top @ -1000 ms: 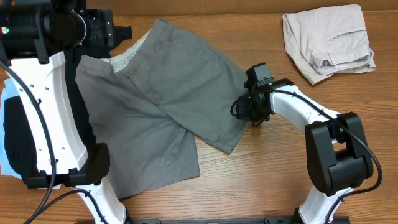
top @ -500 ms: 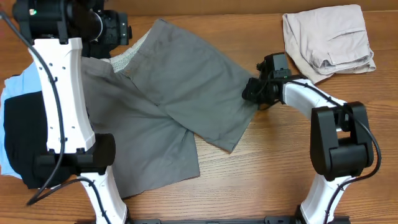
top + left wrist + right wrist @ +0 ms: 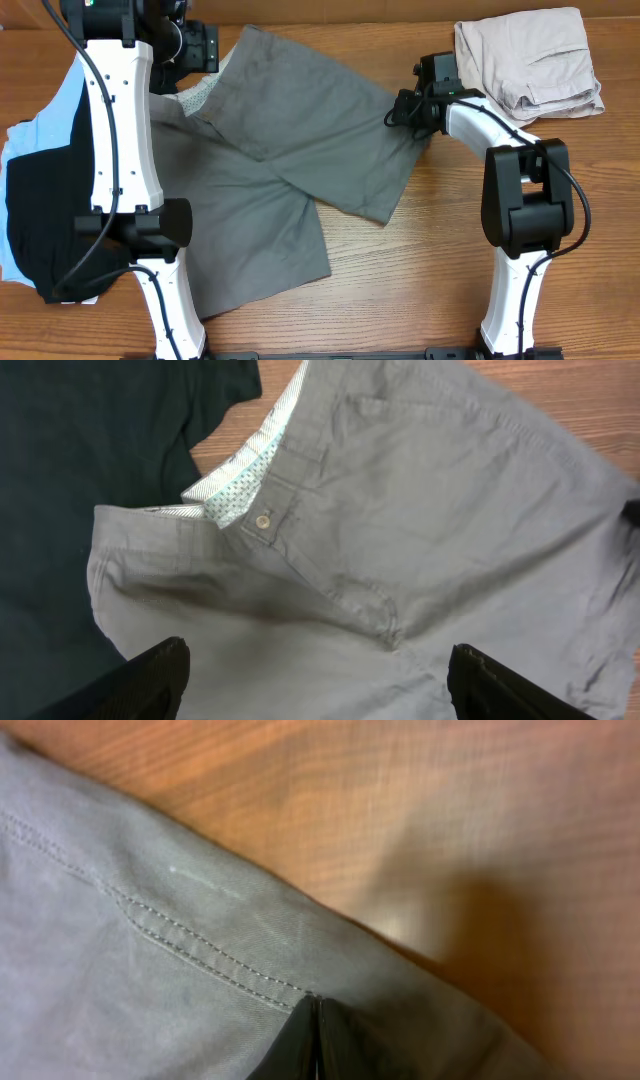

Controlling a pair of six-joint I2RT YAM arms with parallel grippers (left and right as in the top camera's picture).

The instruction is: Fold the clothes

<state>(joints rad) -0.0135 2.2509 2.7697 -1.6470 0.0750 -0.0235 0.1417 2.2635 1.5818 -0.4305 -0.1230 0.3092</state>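
Observation:
The clothes, mid-grey shorts [image 3: 300, 130], lie spread across the middle of the wooden table, one leg overlapping the other. Their whitish speckled inner waistband [image 3: 240, 485] and a button [image 3: 263, 521] show at the far left. My left gripper [image 3: 195, 45] hovers over that waistband; in the left wrist view it [image 3: 320, 690] is open, its fingers wide apart with nothing between them. My right gripper [image 3: 405, 108] is at the right leg's hem. In the right wrist view it [image 3: 316, 1020] is shut, pinching the stitched hem [image 3: 190, 955].
A black T-shirt [image 3: 40, 210] lies on a light blue cloth [image 3: 50, 110] at the left edge. Folded beige shorts [image 3: 525, 65] sit at the far right corner. Bare wood [image 3: 420, 270] shows in front of the shorts.
My right gripper has moved toward the back of the table, pulling the leg's hem with it. My left arm has moved down and slightly right over the waistband.

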